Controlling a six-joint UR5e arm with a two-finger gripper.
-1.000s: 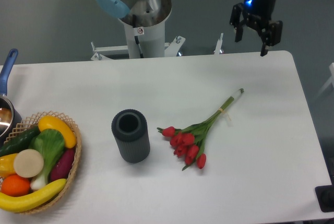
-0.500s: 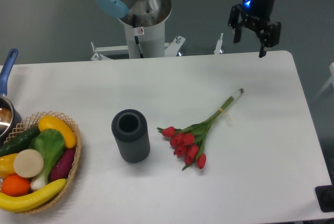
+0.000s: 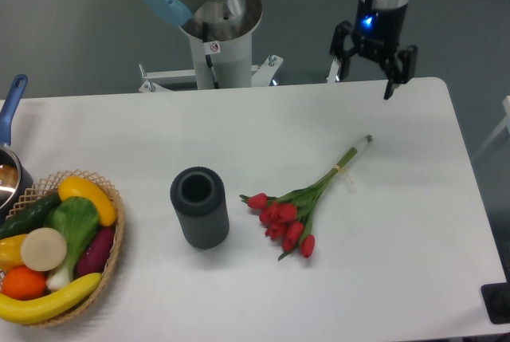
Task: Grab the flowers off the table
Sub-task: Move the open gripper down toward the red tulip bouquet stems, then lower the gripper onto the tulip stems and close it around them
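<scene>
At the far left a pot [image 3: 8,168] with a blue handle is cut off by the frame edge, so its contents cannot be made out. Beside it a wicker basket [image 3: 107,190] holds fruit and vegetables, its left side also cut off. A dark grey ribbed cylinder [image 3: 199,207] stands upright on the table [image 3: 414,222], open mouth upward. Just right of it the flowers [image 3: 296,208] lie flat on the table, long axis running diagonally: red buds toward the near left, the tied stem ends pointing to the far right, toward the fingers. The gripper [image 3: 363,72] hangs over the table's far edge, well apart from the flowers and beyond their stem tips, fingers spread wide with nothing between them. The arm above it is cut off at the top.
</scene>
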